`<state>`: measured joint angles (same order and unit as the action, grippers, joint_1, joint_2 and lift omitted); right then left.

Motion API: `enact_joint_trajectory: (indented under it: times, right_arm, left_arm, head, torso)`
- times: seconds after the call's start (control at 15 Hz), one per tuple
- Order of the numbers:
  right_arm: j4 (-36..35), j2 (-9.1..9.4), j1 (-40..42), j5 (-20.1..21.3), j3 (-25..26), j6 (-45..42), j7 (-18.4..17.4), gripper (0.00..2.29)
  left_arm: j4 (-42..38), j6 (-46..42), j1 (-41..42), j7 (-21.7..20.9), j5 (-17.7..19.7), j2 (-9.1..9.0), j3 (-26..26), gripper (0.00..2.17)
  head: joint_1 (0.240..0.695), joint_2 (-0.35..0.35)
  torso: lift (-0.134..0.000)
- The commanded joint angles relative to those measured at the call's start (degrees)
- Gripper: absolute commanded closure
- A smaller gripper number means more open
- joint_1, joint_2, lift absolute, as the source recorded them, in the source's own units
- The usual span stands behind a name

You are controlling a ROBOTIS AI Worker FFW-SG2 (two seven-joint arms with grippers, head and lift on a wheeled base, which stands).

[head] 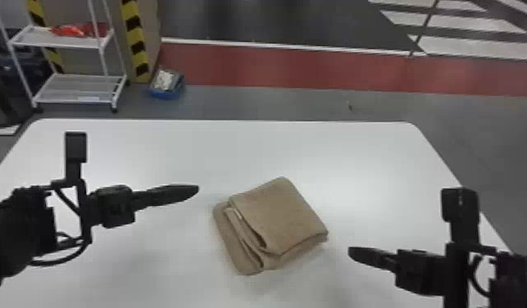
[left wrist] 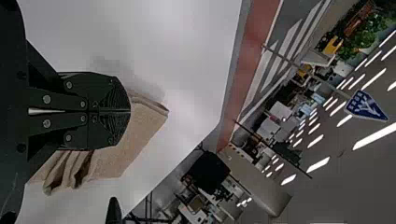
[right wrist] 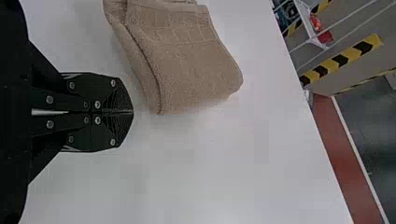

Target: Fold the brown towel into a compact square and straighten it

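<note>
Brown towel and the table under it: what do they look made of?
The brown towel looks like matt terry cloth, probably cotton: nubby pile, thick rounded folds. The table seems smooth white laminate or painted board, with a soft sheen.

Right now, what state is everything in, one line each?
Towel: folded, askew, layers gaping at its left side
Left fingers: shut, empty
Right fingers: shut, empty
Table: bearing the towel
Rack: upright, red things on its upper shelf
Blue box: on the floor, loaded

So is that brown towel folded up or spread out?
Folded: the brown towel lies in a compact, layered stack, its folds showing along one edge, turned askew on the table.
</note>
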<state>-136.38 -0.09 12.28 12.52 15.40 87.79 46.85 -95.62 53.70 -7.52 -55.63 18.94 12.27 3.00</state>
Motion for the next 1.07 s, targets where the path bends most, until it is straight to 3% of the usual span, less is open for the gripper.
enact_joint_trajectory:
  times: [0.0, 0.2, 0.53, 0.67, 1.0]
  right_arm:
    - [1.55, 0.14, -0.59, 2.07, -1.08, 0.77, -0.26, 2.19]
    - [4.36, 0.14, -2.70, 4.44, -4.68, 0.59, -0.97, 2.19]
    - [10.16, 0.14, -8.06, 9.36, -10.74, 0.77, -1.85, 2.19]
    - [12.10, 0.14, -9.65, 10.77, -12.33, 0.77, -2.02, 2.19]
    - [17.28, 0.14, -14.22, 12.26, -13.38, 0.24, -4.57, 2.19]
  left_arm:
    - [3.95, -4.70, -1.62, 0.00, -2.06, -1.11, -3.18, 2.15]
    - [9.58, -11.55, -3.91, 0.79, -6.46, -1.90, -7.22, 2.15]
    - [13.44, -15.24, -5.23, 0.70, -8.66, -1.90, -8.98, 2.15]
    - [14.94, -18.23, -5.58, 1.76, -11.12, -1.90, -9.77, 2.15]
    - [16.17, -20.34, -5.75, 1.49, -12.88, -1.81, -11.18, 2.15]
  head:
    - [0.695, -0.163]
    - [0.695, -0.190]
    - [0.695, -0.178]
    - [0.695, -0.162]
    - [0.695, -0.151]
  torso:
    - [-0.124]
    - [-0.124]
    - [-0.124]
    - [-0.124]
    - [-0.124]
